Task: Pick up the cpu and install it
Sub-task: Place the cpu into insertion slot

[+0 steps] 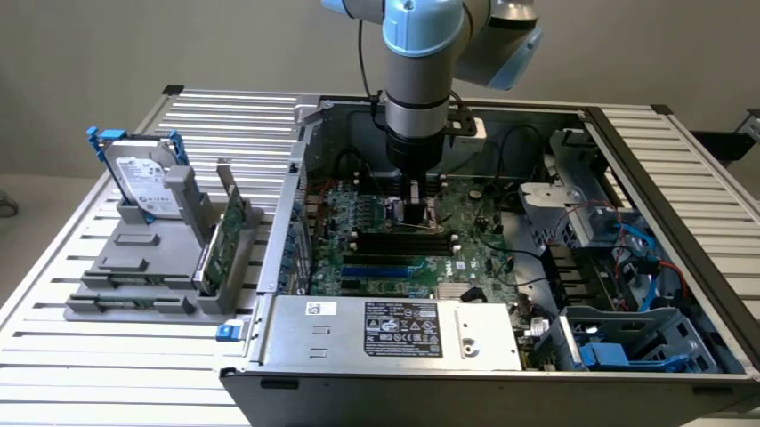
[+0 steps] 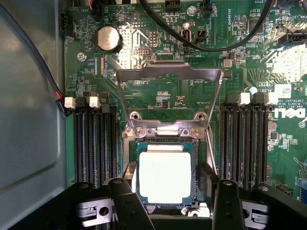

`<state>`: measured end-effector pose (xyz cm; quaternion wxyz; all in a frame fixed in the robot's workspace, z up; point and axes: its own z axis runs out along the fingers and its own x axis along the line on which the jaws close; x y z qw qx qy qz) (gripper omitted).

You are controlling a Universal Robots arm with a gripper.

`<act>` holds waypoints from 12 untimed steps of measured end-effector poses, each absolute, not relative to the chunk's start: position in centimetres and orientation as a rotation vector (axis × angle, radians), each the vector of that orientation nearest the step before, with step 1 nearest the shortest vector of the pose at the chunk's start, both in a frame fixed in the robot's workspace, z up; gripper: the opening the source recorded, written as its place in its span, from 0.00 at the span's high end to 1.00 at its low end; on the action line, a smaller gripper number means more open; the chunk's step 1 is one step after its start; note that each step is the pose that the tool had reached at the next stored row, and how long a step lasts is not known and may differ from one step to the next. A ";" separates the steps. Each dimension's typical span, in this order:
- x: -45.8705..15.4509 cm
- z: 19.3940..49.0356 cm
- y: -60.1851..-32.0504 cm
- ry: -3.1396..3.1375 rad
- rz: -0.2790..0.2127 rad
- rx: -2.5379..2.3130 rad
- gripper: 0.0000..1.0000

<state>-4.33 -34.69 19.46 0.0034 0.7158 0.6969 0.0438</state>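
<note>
Wrist view. The cpu (image 2: 164, 175) lies flat in its socket (image 2: 195, 163), whose frame (image 2: 168, 72) stands raised to admit it. My gripper (image 2: 168, 184) is spread, with 1 finger (image 2: 125, 201) on either side of the chip, seemingly clear of its edges.

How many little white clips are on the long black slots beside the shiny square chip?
4. Two white clips cap the slots on one side of the cpu, two more on the other side. Others may be hidden at the slots' covered ends.
</note>
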 end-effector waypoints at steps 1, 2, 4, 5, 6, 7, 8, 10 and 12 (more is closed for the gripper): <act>-4.3 19.5 -34.7 2.184 0.137 2.244 0.38; -4.3 19.5 -34.7 2.183 0.135 2.244 0.38; -4.3 19.5 -34.7 2.181 0.133 2.243 0.38; -4.3 19.5 -34.7 2.180 0.131 2.243 0.38; -4.3 19.5 -34.7 2.179 0.130 2.243 0.38; -4.3 19.5 -34.7 2.178 0.128 2.243 0.38; -4.3 19.5 -34.7 2.177 0.127 2.243 0.38; -4.3 19.5 -34.7 2.175 0.124 2.242 0.38; -4.3 19.5 -34.7 2.173 0.122 2.242 0.38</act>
